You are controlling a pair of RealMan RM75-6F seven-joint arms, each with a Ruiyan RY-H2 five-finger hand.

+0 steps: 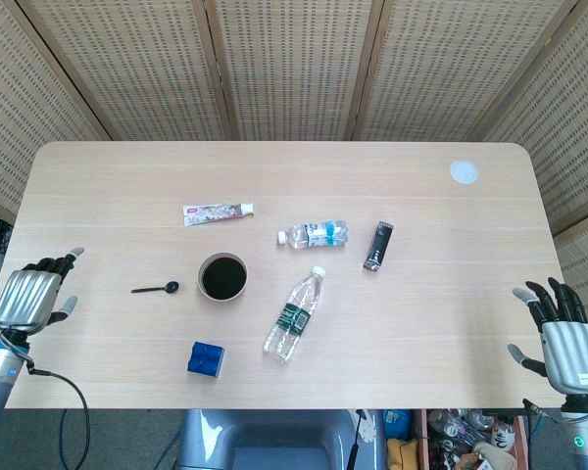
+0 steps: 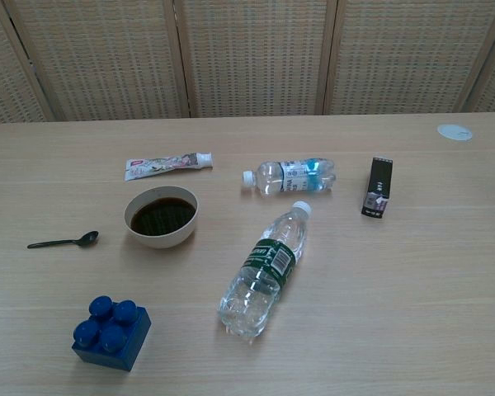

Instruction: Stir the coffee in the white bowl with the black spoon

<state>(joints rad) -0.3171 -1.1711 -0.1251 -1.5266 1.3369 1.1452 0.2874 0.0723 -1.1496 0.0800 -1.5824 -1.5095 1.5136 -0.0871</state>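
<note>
Since the spoon (image 1: 157, 289) lies just left of the bowl (image 1: 222, 277), the empty left hand (image 1: 31, 297), fingers loosely apart, suits picking it up, while the right hand (image 1: 566, 343) waits spread

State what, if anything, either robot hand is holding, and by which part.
Nothing is held. The left hand and right hand are both empty, and the small black plastic spoon lies untouched on the table.

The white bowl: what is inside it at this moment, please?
The white bowl holds dark coffee that covers its bottom, so nothing under the liquid can be seen. The black spoon is not inside; it lies on the table to the bowl's left.
</note>
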